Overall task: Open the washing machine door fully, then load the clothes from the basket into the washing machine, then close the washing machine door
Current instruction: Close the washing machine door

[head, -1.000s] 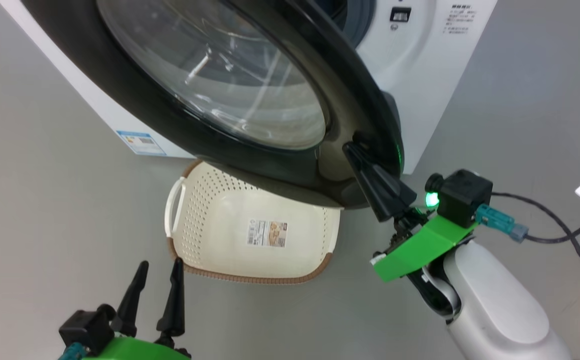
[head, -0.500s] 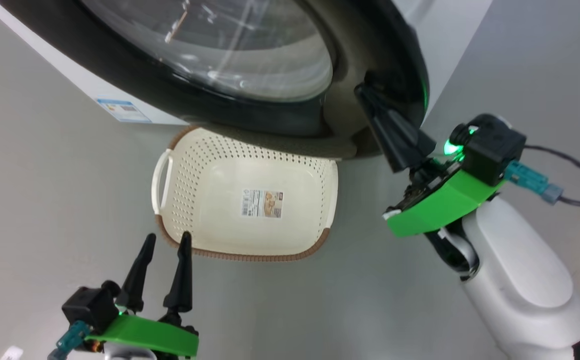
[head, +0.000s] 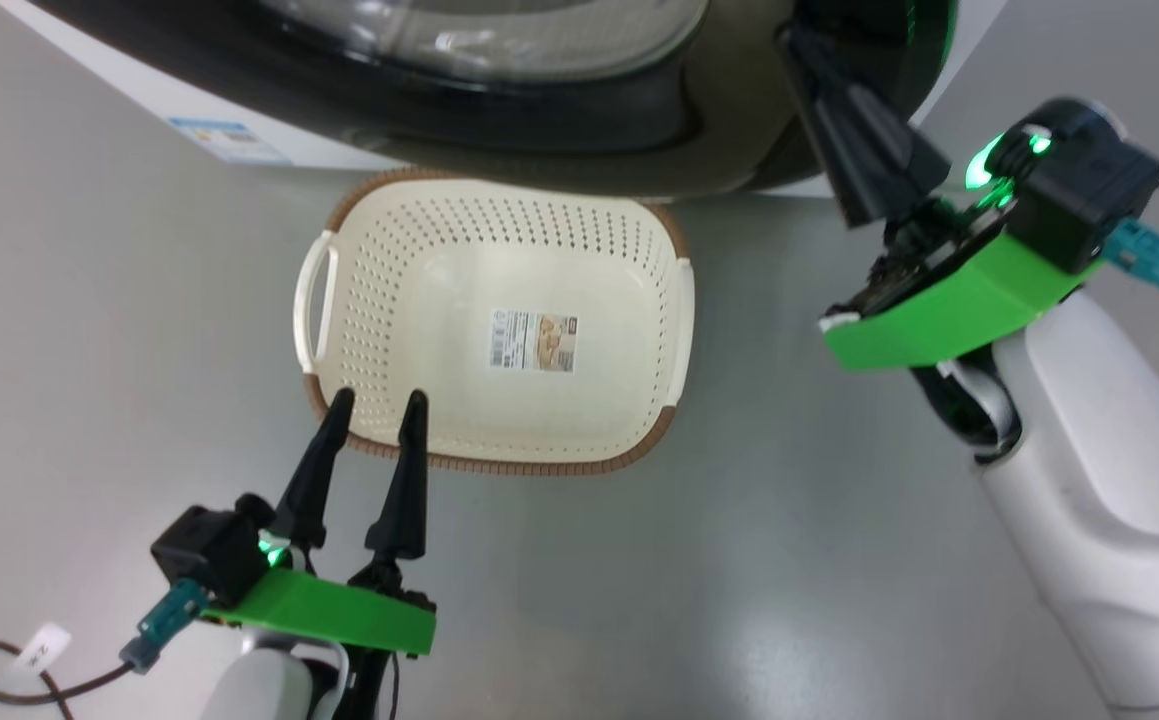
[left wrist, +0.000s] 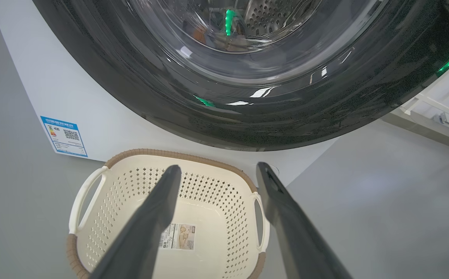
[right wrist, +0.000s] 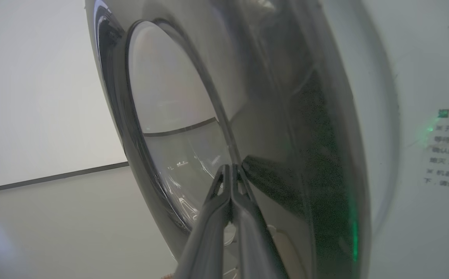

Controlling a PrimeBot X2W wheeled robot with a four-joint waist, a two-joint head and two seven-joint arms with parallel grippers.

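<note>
The right gripper has its two fingers pressed together on nothing, as they were a second ago, tips against the dark outer face of the washing machine door near its rim. The left gripper holds its fingers apart, tips over the near rim of the basket. The head camera has tipped downward since then, so the door now sits higher in that picture. The basket, earlier half hidden beneath the door's lower edge, now shows whole on the floor before the washing machine, its label sticker on the bottom.
</note>
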